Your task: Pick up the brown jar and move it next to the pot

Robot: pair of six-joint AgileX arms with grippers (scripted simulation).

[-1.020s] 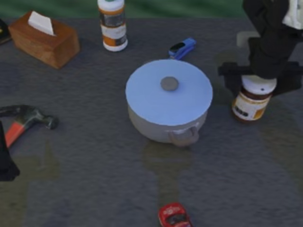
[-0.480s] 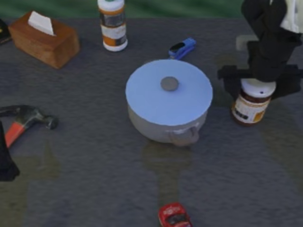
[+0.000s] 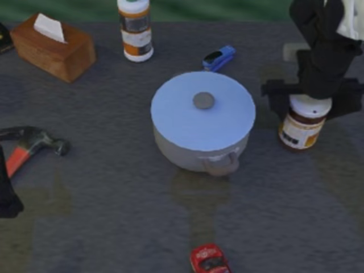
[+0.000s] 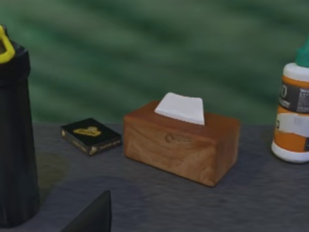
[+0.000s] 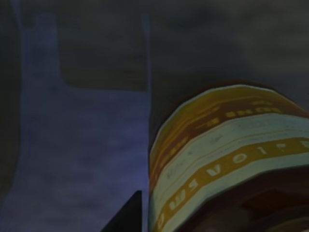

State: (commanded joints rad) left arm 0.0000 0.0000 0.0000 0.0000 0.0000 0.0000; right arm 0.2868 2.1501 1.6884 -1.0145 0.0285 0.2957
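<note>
The brown jar (image 3: 300, 126), with its white lid and yellow-orange and white label, stands just right of the pot (image 3: 203, 120), a small gap between them. The pot is large, grey and round, with a pale-blue lid and a grey knob. My right gripper (image 3: 310, 98) comes down from above and is shut on the brown jar around its lid. In the right wrist view the jar's label (image 5: 227, 154) fills the lower right of the frame, with one dark fingertip (image 5: 129, 215) close beside it. My left gripper (image 3: 7, 196) is parked open at the table's left edge.
A white bottle with orange bands (image 3: 135, 29) and a wooden tissue box (image 3: 54, 48) stand at the back left. A blue stapler (image 3: 219, 57) lies behind the pot. A hammer (image 3: 31, 145) lies at the left and a red toy car (image 3: 209, 259) at the front edge.
My right gripper and the brown jar have sunk slightly and shifted a little towards the pot, then come to rest. The left arm has not moved.
</note>
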